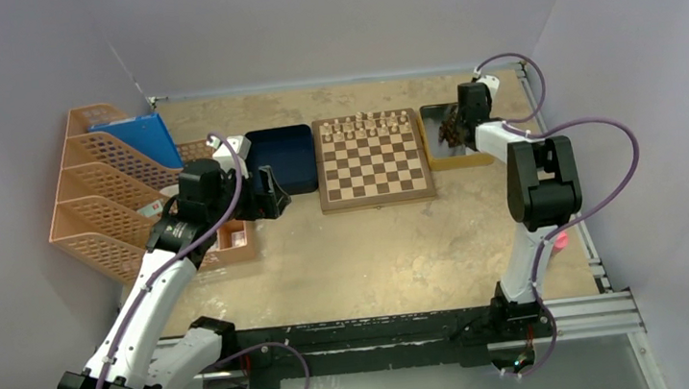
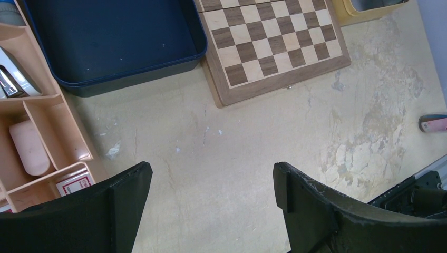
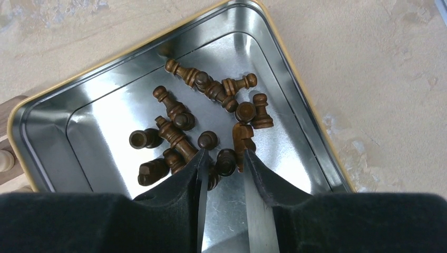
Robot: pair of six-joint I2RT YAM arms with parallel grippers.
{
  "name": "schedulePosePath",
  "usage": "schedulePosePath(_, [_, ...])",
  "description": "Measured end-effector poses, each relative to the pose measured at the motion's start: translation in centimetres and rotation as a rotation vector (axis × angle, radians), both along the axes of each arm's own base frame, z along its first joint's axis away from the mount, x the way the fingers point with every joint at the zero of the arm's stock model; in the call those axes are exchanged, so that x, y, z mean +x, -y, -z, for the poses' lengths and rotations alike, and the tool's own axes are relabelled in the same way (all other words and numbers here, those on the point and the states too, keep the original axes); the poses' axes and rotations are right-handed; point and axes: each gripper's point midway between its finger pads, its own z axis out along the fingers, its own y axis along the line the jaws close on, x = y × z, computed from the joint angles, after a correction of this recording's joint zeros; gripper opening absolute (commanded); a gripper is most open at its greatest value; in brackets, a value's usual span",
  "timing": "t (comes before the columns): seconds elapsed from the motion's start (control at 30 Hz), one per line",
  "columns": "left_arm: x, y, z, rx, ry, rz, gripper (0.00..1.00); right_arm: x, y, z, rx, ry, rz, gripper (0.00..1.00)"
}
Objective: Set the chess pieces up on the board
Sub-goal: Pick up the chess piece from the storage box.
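The dark chess pieces [image 3: 176,138] are not on the board; they lie in a loose heap in the silver tray [image 3: 105,110]. Most lie on their sides, pointing in many directions, and several touch or overlap.

One small piece with a round head [image 3: 226,161] sits exactly between the fingers of the right gripper [image 3: 225,154]. It shows mostly its top to the wrist camera, so I judge that its long axis points roughly up toward the jaws and not across them. The jaws stand close together, with only a narrow gap, and this piece fills most of it. Whether they already press on it I cannot tell. Another dark piece lies just beside the right finger, and one more is partly hidden under the left finger, so the grip could catch a neighbour.

The board [image 1: 374,158] lies just beside the tray, on the robot's left of it. Light pieces [image 1: 367,124] stand along its far rows, and the near rows are bare. The carry would therefore go leftward and toward the near edge.

The right arm is clearly the nearer one. The left gripper [image 2: 211,179] hangs above the table [image 2: 369,105] with jaws wide apart and nothing between them, near the blue tray [image 2: 105,42], with the board between it and the tray.
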Motion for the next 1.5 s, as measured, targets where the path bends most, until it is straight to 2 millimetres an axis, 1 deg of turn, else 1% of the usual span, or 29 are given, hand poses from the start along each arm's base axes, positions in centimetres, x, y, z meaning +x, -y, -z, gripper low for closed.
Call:
schedulePosePath(0.23, [0.0,0.0,0.0,0.001,0.0,-0.001,0.85,0.4,0.1,0.3,-0.005,-0.003,0.006,0.23])
schedulePosePath(0.37, [0.0,0.0,0.0,0.001,0.0,-0.001,0.85,0.4,0.2,0.2,-0.007,-0.002,0.008,0.22])
schedulePosePath(0.63, [0.0,0.0,0.0,0.001,0.001,-0.001,0.85,0.3,0.4,0.2,-0.017,-0.002,0.02,0.15])
schedulePosePath(0.87, [-0.1,0.0,-0.2,-0.001,0.008,-0.001,0.85,0.0,0.8,0.0,-0.032,-0.009,0.037,0.13])
schedulePosePath(1.27, [-0.1,0.0,-0.2,-0.001,0.008,0.0,0.85,-0.1,1.3,-2.5,-0.053,0.03,0.054,0.12])
schedulePosePath(1.5, [-0.1,0.0,-0.2,-0.001,0.007,-0.002,0.85,-0.3,1.1,-4.2,-0.051,0.054,0.052,0.11])
